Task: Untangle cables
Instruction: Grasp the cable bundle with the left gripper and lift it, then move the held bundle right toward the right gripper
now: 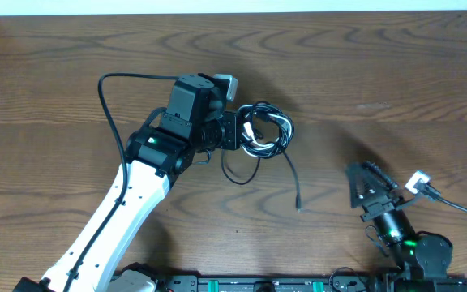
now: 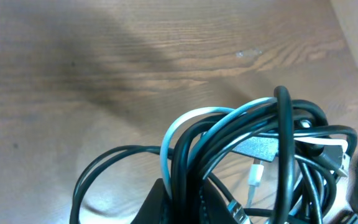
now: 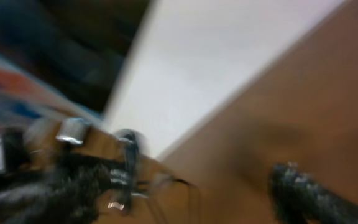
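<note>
The cables hang in one tangled bundle above the table's middle, black loops wound round a white cord. One black tail runs down to a small plug. My left gripper is shut on the bundle's left side. In the left wrist view its fingers pinch several black strands and the white cord. A white plug hangs inside the loops. My right gripper is open and empty, to the right of the tail and apart from it. The right wrist view is blurred; its fingers are spread.
The left arm's own thick black wire arcs over the table at upper left. The arms' base rail runs along the front edge. A pale strip borders the table's far edge.
</note>
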{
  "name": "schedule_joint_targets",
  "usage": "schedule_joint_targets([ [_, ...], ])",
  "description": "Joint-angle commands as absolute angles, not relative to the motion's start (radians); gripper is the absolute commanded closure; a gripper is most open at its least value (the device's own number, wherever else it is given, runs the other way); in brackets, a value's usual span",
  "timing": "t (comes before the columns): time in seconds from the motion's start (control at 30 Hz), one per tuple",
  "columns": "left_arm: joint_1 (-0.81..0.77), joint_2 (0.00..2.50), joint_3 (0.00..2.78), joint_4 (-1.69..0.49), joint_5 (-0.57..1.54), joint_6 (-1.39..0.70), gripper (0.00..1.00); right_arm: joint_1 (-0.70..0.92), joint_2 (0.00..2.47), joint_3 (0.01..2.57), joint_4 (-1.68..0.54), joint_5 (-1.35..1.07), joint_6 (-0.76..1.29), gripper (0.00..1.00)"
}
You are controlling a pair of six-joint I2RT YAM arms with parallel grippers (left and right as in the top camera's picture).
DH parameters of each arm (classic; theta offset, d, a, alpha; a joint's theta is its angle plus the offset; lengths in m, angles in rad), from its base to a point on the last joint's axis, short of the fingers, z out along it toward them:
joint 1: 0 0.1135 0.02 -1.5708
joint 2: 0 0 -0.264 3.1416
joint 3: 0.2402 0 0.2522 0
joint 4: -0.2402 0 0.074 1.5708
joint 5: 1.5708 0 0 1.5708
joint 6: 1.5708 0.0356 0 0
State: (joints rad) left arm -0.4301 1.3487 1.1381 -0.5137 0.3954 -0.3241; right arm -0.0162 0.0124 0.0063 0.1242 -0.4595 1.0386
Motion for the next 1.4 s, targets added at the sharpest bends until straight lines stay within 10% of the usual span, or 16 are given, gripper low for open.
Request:
schedule_joint_targets([
  [0.0,-0.434,1.353,1.142,-0.494,0.421,-0.455,0.93,-0.012,0.005,0.006,0.294,-0.522,1.163,0.31],
  [0.17,-0.482,1.353,1.138,-0.414,0.531,-0.455,0.92,-0.012,0.03,0.006,0.343,-0.632,1.2,0.3],
  [0.47,-0.596,1.353,1.136,-0.437,0.55,-0.157,0.92,-0.011,0.146,0.006,0.39,-0.673,1.274,0.58],
  [1.03,-0.68,1.375,1.135,-0.373,0.529,-0.245,0.92,0.214,0.356,0.006,0.696,-0.63,1.357,0.53],
  [1.27,-0.723,1.459,1.135,-0.375,0.52,-0.249,0.92,0.306,0.424,0.006,0.834,-0.543,1.357,0.96],
  [1.37,-0.722,1.489,1.135,-0.38,0.486,-0.249,0.92,0.306,0.436,0.006,0.919,-0.54,1.357,0.99],
])
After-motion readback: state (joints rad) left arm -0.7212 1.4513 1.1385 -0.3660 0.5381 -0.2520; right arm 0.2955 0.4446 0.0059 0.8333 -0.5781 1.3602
